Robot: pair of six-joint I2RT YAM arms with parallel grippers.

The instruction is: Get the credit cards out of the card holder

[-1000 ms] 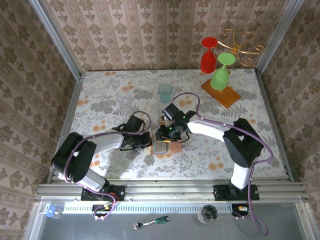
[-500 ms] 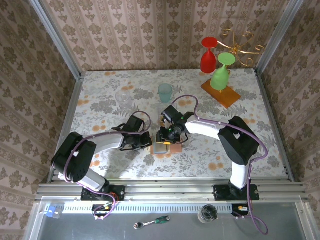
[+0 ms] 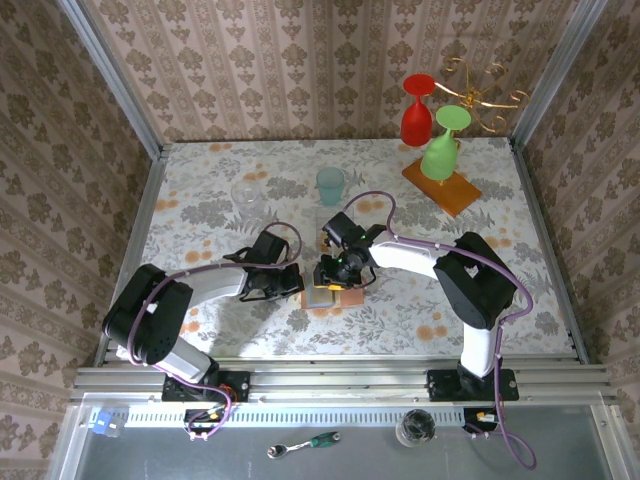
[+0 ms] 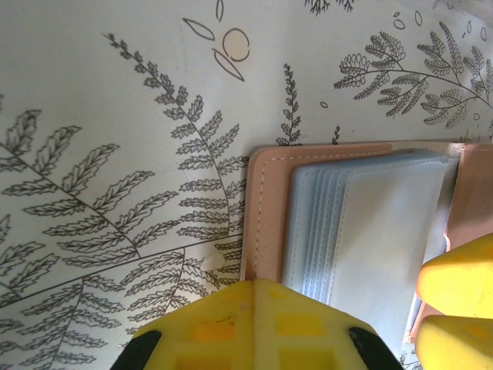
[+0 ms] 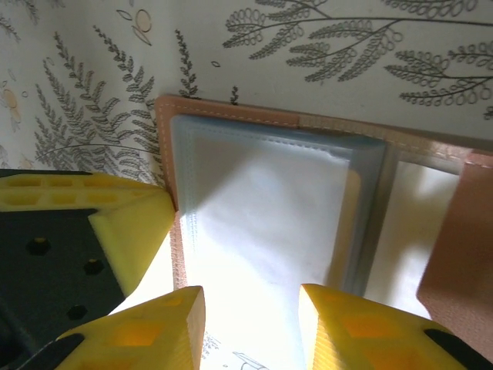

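The card holder (image 3: 322,294) lies spread open on the patterned table (image 3: 200,195), and I place everything else by it. The left gripper (image 3: 294,282) has its jaws pressed together and bears down on the holder's left leather edge, pinning it flat. The right gripper (image 5: 250,320) hangs over the middle of the holder with its jaws apart, a finger (image 5: 135,331) on either side of the stack of pale see-through sleeves (image 5: 262,193). Nothing sits clamped between them. I cannot pick out the credit cards for certain. I take them to be tucked inside those sleeves, and a faint yellowish patch near the holder's fold may be one.

To do this well, I'd say the right fingers need to find a card's exposed edge rather than sleeve plastic. They should close on that alone and draw it out along the sleeve's opening, not upward. The left should press firmly so the holder doesn't drag along. Catching several sleeves at once would likely lift the whole holder.
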